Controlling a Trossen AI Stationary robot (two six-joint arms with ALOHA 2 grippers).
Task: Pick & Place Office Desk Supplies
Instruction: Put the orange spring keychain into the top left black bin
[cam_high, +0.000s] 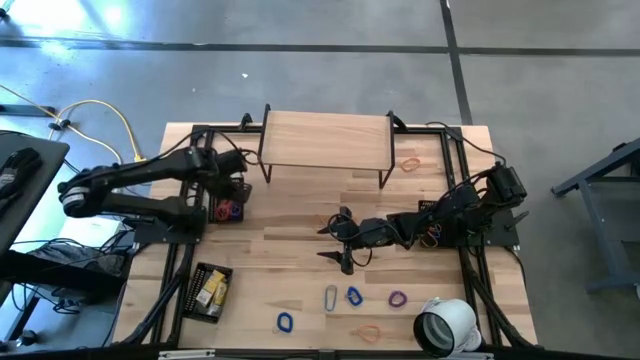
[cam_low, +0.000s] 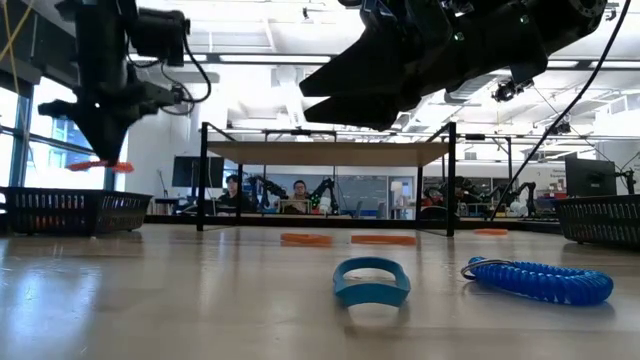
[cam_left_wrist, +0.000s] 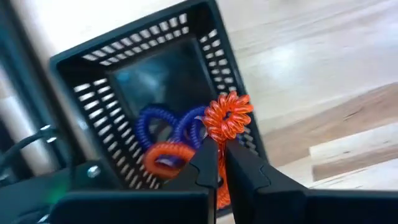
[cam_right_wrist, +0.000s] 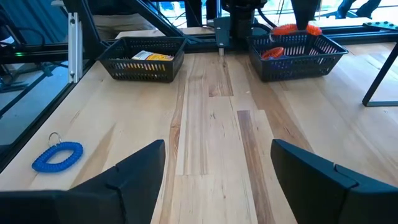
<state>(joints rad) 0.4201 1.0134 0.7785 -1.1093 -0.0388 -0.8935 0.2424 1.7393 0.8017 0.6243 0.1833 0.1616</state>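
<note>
Over the basket (cam_left_wrist: 118, 56): left pincer (cam_left_wrist: 219, 163) is clamping an orange coil (cam_left_wrist: 227, 116), dropping pending.
Right pincer (cam_right_wrist: 217, 163): hovering, jaws apart.
Left: several loops (cam_high: 353, 296) lying on the surface (cam_high: 300, 262).

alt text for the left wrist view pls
The left gripper, shut on an orange coiled loop, holds it over a black mesh basket that contains blue and orange coils, on a light wooden table.

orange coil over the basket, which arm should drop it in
Left. Its claw is shut on the orange coil above the black basket. The right claw is open and empty over mid-table.
</note>
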